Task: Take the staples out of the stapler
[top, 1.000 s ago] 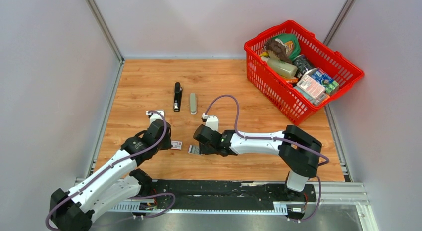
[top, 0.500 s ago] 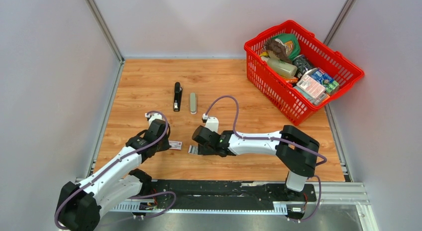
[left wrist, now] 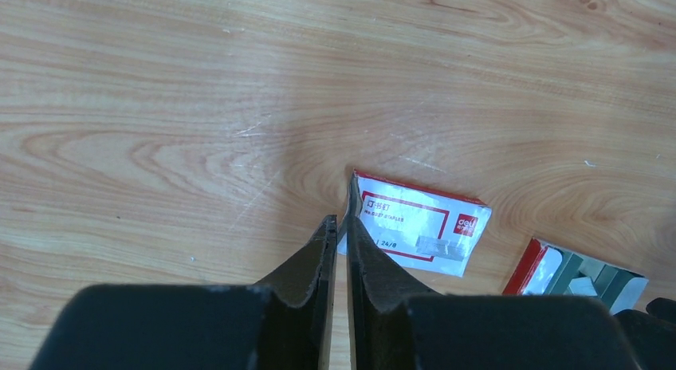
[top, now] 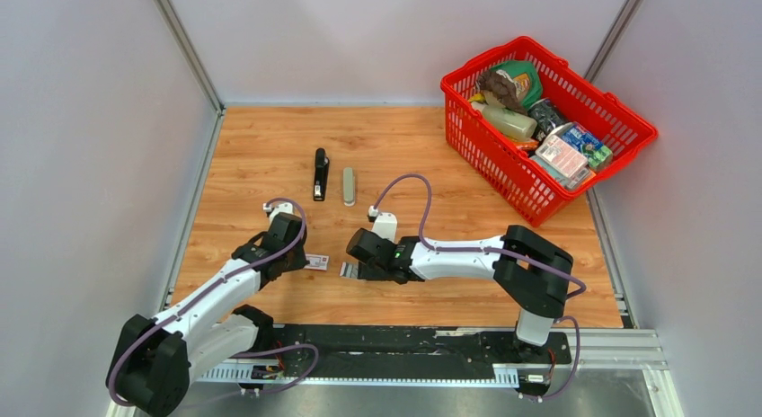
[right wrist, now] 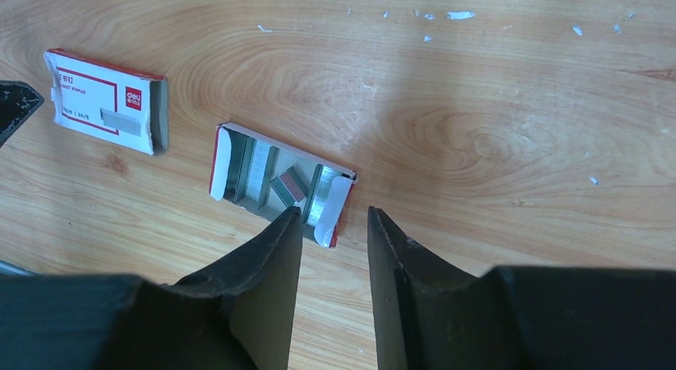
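The black stapler (top: 319,174) lies flat on the wooden table toward the back, far from both grippers. Silvery staples (right wrist: 288,186) lie in strips inside an open red-and-white tray (right wrist: 227,151); one short strip sits askew. My right gripper (right wrist: 333,214) is open and hovers over the tray's near corner, holding nothing. The tray's red-and-white box sleeve (left wrist: 414,230) lies flat to its left. My left gripper (left wrist: 339,220) points at the sleeve's left edge. Its jaws stand a thin slit apart, and I see nothing clamped between them.
A pale grey oblong object (top: 349,185) lies just right of the stapler. A red basket (top: 629,120) full of groceries stands at the back right. Small white specks (right wrist: 458,15) dot the wood beyond the tray. Grey walls close in the table.
My left gripper's jaws have narrowed to a slit and its arm has drawn slightly in toward the box sleeve. The right arm has barely moved.
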Action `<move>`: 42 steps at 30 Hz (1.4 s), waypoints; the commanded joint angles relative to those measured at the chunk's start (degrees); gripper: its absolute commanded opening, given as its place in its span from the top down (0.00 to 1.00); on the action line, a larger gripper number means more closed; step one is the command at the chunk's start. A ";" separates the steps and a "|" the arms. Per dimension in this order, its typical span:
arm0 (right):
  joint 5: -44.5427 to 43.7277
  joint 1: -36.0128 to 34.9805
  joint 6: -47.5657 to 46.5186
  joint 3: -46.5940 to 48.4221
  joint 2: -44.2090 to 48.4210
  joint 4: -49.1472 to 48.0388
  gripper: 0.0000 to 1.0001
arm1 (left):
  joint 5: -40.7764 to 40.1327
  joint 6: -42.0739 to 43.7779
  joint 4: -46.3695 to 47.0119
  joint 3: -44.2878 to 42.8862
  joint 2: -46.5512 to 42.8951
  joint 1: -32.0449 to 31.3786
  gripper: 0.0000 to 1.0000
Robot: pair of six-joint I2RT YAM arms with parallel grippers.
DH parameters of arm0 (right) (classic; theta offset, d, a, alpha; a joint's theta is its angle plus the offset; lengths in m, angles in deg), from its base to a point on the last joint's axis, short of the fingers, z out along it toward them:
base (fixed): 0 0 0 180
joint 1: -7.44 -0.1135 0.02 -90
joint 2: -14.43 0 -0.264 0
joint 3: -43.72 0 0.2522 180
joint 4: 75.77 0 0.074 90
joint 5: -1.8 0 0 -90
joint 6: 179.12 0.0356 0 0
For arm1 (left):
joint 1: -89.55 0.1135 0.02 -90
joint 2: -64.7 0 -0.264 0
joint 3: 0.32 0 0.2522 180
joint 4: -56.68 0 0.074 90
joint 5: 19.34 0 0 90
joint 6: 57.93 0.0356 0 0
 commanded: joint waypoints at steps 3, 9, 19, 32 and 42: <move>-3.22 -0.21 1.99 0.34 0.77 0.08 0.62 | 1.82 1.80 3.49 0.32 0.37 0.89 0.84; -3.84 -0.13 2.35 0.51 0.07 0.16 0.62 | 2.70 1.88 4.46 0.41 1.16 1.15 0.86; -4.19 0.05 2.43 1.48 -0.99 0.25 0.62 | 3.40 2.06 5.34 0.58 2.12 1.33 0.87; -4.11 0.05 2.70 1.22 -1.60 0.08 0.68 | 3.93 2.32 5.87 0.49 2.74 1.41 0.87; -3.23 0.14 1.64 2.44 -3.36 0.17 0.71 | 4.28 2.41 6.39 0.49 3.35 1.41 0.87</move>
